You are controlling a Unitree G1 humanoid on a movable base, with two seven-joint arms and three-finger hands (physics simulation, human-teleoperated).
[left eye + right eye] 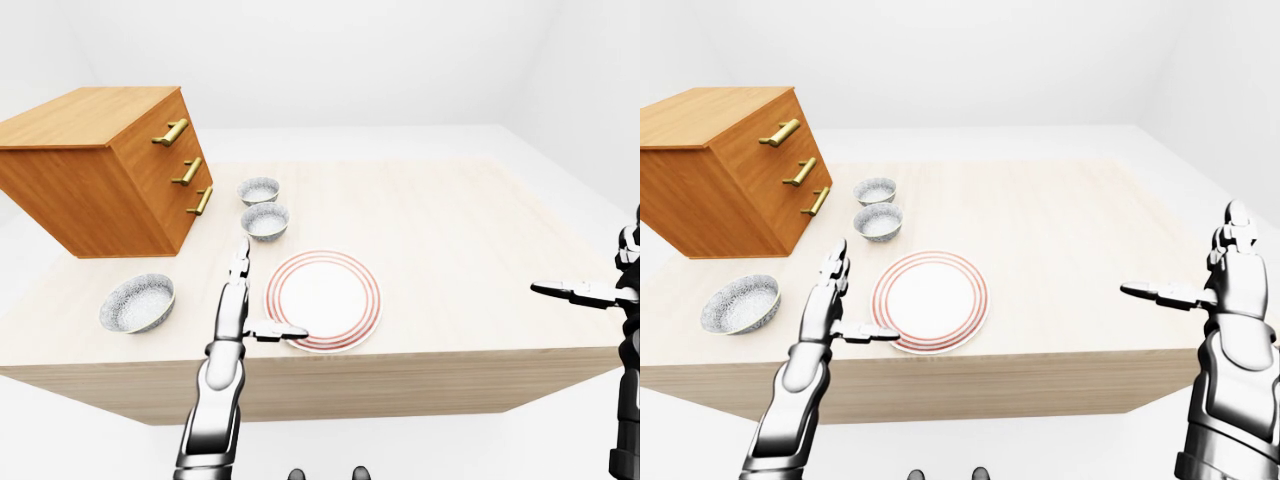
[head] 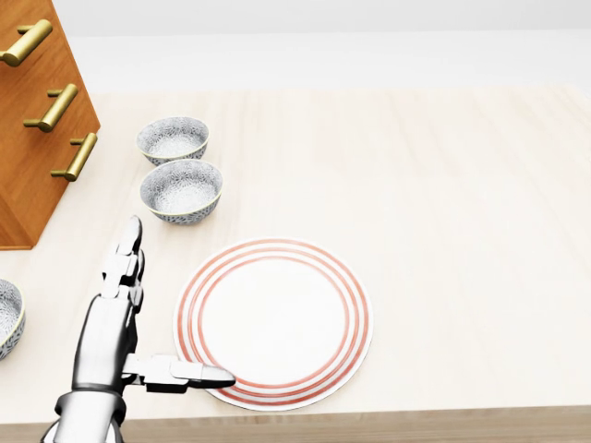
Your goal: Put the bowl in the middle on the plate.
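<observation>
Bowl (image 2: 181, 190) in the middle sits on the table (image 2: 462, 185) in the head view, above and left of the plate (image 2: 274, 321), between another bowl (image 2: 173, 139) and the left hand (image 2: 125, 314), whose fingers are spread, thumb over the plate's rim. Right-eye view: the right hand (image 1: 1230, 275) hovers released, holding nothing, well apart. A third bowl (image 1: 739, 303) lies below the drawer cabinet (image 1: 720, 185).
</observation>
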